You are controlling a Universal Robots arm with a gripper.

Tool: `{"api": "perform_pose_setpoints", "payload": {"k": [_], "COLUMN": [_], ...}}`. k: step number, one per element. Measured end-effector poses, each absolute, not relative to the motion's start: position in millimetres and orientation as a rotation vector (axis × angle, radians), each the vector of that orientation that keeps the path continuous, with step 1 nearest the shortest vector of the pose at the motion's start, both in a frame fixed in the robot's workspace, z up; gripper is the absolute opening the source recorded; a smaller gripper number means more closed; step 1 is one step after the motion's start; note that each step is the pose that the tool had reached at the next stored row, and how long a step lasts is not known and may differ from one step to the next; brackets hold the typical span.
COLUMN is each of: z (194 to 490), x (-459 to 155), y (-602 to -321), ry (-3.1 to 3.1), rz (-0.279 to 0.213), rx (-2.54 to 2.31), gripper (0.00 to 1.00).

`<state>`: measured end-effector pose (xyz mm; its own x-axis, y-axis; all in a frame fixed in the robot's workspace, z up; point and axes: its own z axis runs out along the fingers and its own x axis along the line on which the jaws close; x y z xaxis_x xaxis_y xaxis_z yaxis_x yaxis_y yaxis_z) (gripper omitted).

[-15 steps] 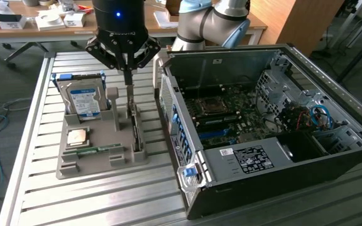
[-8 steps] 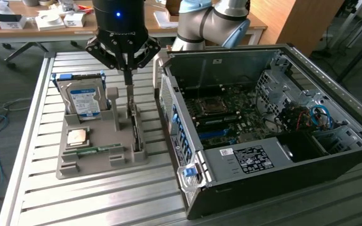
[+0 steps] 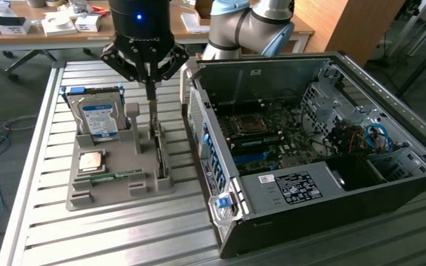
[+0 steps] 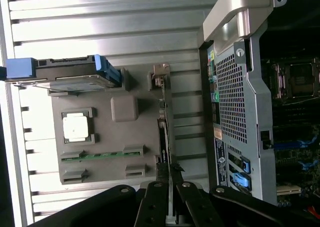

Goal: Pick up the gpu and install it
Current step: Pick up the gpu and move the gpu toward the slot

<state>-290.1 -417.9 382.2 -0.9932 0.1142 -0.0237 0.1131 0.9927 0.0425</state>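
End effector [image 3: 151, 93] clamped on top edge of gpu [image 3: 158, 145]; card upright in grey holder [image 3: 113, 191] on table [image 3: 95, 235], beside open computer case [image 3: 287, 191].

Thin dark gpu [image 3: 157, 145], upright on edge

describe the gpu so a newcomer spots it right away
On the slatted metal table, beside the open dark computer case, sits a grey parts holder. The gpu is the thin dark expansion card with a pale end bracket standing on edge in the holder's slot nearest the case, unlike the upright blue-labelled hard drive or the flat green memory stick.
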Motion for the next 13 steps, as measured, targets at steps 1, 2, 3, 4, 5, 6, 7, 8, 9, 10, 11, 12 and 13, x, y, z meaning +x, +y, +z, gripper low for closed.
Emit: {"api": "perform_pose_setpoints", "payload": {"k": [1, 2, 3, 4, 5, 6, 7, 8, 9, 10, 11, 12, 13], "z": [382.1, 382.2, 382.2, 382.2, 382.2, 382.2, 382.2, 382.1, 381.4, 380.1, 378.3, 376.6, 374.8], "x": [-290.1, -290.1, -290.1, -290.1, -290.1, -290.1, -290.1, -290.1, -290.1, -290.1, -290.1, -290.1, -290.1], "y": [-417.9, -417.9, -417.8, -417.9, -417.9, -417.9, -417.9, -417.9, -417.9, -417.9, -417.9, -417.9, -417.9], "ry": [3.11, 3.11, 3.11, 3.11, 3.11, 3.11, 3.11, 3.11, 3.11, 3.109, 3.109, 3.108, 3.108], "rz": [0.064, 0.064, 0.064, 0.064, 0.064, 0.064, 0.064, 0.064, 0.064, 0.064, 0.064, 0.064, 0.064], "rx": [0.177, 0.177, 0.177, 0.177, 0.177, 0.177, 0.177, 0.177, 0.177, 0.177, 0.177, 0.177, 0.177], "gripper": [0.17, 0.23, 0.23, 0.29, 0.29, 0.36, 0.36, 0.36, 0.36, 0.36, 0.36, 0.36, 0.36]}}
